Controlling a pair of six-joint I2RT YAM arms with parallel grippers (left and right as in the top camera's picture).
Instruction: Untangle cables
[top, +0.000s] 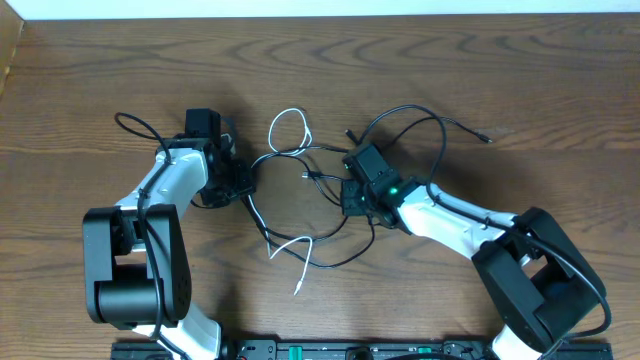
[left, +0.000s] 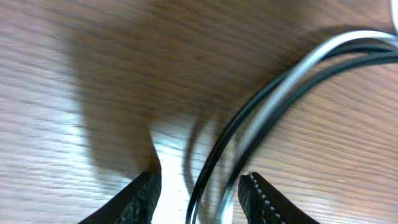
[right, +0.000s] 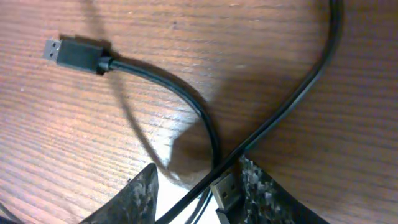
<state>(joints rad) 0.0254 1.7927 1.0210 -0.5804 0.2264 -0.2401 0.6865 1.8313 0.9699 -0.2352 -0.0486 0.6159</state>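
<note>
Judging by looks, the cables (top: 318, 178) are light, thin and floppy with smooth jackets, so they likely slip through a loose pinch and drag their neighbours along. Best hold is a single strand near a plug end, clear of the knot, not the bundle. The tangle lies mid-table (top: 500, 60), between both arms.

The left gripper (left: 198, 193) is released, jaws apart. It straddles the white cable (left: 311, 59) and black strands (left: 323, 74), which run between the fingers and don't look pinched.

The right gripper (right: 196, 186) is unclenched too. A black cable (right: 292, 99) crosses diagonally between its fingers, with a small plug (right: 227, 194) just beside one finger. The USB plug (right: 73, 55) lies free, well ahead.
</note>
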